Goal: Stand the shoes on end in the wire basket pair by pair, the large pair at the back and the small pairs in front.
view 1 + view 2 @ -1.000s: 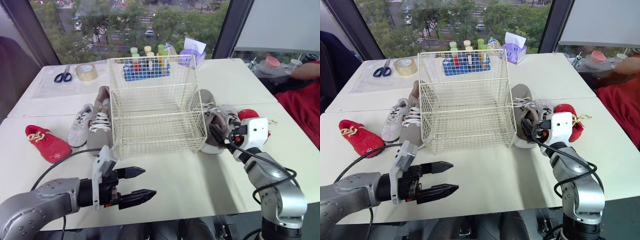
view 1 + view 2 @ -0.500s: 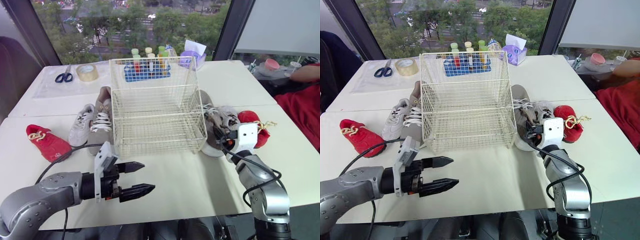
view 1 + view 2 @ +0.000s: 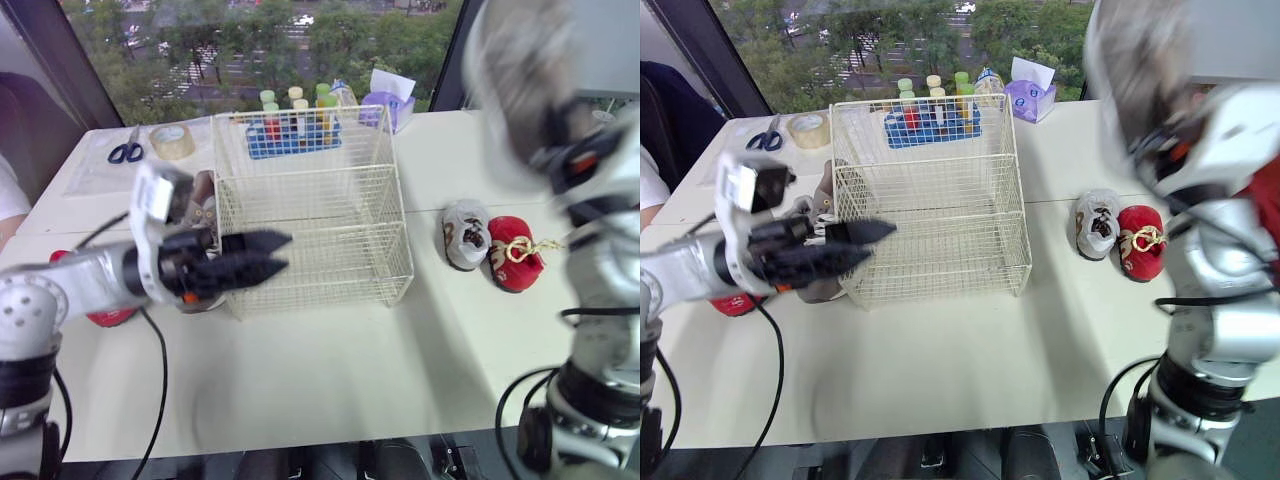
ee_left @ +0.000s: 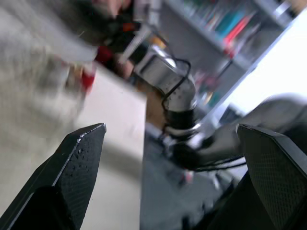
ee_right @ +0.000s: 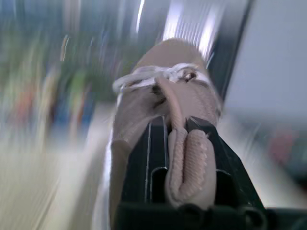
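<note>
Soft tan shoe (image 3: pixel 520 70) high at upper right
Our right gripper (image 5: pixel 168 129) clamps its padded collar; left gripper (image 3: pixel 285 252) gapes by the wire basket (image 3: pixel 310 200).

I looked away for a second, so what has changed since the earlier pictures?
The right pincer, clamped on the large tan shoe, has lifted it high from its place right of the wire basket. The left pincer, open, has risen to the basket's front left corner. The small grey shoe and red shoe stayed put.
</note>
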Controlling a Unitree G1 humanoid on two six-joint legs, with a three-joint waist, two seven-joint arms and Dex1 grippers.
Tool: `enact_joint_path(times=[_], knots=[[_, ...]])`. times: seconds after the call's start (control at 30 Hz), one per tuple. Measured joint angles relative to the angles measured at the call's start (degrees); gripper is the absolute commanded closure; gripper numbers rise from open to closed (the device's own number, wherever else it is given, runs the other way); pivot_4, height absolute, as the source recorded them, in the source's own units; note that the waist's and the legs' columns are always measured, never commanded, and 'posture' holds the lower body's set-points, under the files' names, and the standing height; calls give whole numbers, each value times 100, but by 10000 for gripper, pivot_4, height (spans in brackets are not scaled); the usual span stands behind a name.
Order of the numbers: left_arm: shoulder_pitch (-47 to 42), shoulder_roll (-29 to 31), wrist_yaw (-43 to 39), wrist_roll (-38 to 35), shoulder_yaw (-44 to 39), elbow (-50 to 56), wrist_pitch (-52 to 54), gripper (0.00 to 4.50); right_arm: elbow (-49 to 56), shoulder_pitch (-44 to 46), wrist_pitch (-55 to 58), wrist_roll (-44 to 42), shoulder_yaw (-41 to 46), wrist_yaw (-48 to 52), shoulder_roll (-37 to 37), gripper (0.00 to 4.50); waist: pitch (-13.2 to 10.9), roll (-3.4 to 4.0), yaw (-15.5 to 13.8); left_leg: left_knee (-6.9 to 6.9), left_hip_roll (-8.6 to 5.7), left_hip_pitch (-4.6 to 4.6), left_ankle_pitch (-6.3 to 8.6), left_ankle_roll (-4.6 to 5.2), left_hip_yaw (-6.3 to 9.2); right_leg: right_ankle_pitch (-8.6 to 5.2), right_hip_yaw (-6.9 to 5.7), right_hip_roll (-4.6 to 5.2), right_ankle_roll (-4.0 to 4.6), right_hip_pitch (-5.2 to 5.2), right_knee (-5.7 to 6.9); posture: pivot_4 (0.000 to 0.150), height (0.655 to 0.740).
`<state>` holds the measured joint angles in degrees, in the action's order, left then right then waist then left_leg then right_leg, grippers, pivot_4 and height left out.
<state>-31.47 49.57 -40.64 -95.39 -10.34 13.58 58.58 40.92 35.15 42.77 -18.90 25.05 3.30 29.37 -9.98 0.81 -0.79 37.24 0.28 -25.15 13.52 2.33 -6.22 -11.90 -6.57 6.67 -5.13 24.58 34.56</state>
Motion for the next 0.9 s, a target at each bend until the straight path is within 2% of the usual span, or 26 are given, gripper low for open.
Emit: enact_joint_path(times=[0.07,0.17,0.23,0.33,0.47,0.57,0.9], knots=[[-769,-179,133,81,1,-608,-64,0,174,436,48,-105,-125,173,328,43353,5,-43,27,-7,2,2,0,-1,4,-3,0,-9,0,-3,-3,1500,7400],[-2152,-435,222,634,-16,-1899,-293,0,-67,678,-254,-49,-802,941,1104,43353,-12,-61,63,2,-17,1,0,3,-5,-1,4,-5,-2,-9,-18,1500,7400],[-2869,-442,26,1104,-31,-2716,-463,0,-138,749,-712,-33,-1200,1531,1467,43353,-12,-63,79,7,-26,1,4,11,-5,-1,5,2,-3,-12,-21,1500,7400],[-3793,-274,-962,2255,176,-4035,-832,0,-476,758,-1869,124,-1463,2489,1980,43353,-20,-79,94,14,-32,-4,7,15,-8,-1,6,5,-9,-15,-26,1500,7400],[-4455,-189,-2034,3615,522,-5254,-1398,0,-932,800,-2825,276,-1530,3071,2100,43353,-23,-89,101,24,-26,-14,9,19,-8,2,5,12,-16,-15,-29,1500,7400],[-4881,-222,-2672,4292,615,-6096,-1576,0,-1127,919,-3153,302,-1582,3252,2081,43353,-29,-99,132,26,-23,-19,9,19,-6,2,2,12,-17,-11,-27,1500,7400],[-5674,-731,-4111,5300,621,-6881,-1517,0,-1419,970,-3841,647,-2012,3491,1850,43353,-32,-101,150,59,-13,-23,14,28,-4,0,3,12,-19,-8,-2,1500,7400]])
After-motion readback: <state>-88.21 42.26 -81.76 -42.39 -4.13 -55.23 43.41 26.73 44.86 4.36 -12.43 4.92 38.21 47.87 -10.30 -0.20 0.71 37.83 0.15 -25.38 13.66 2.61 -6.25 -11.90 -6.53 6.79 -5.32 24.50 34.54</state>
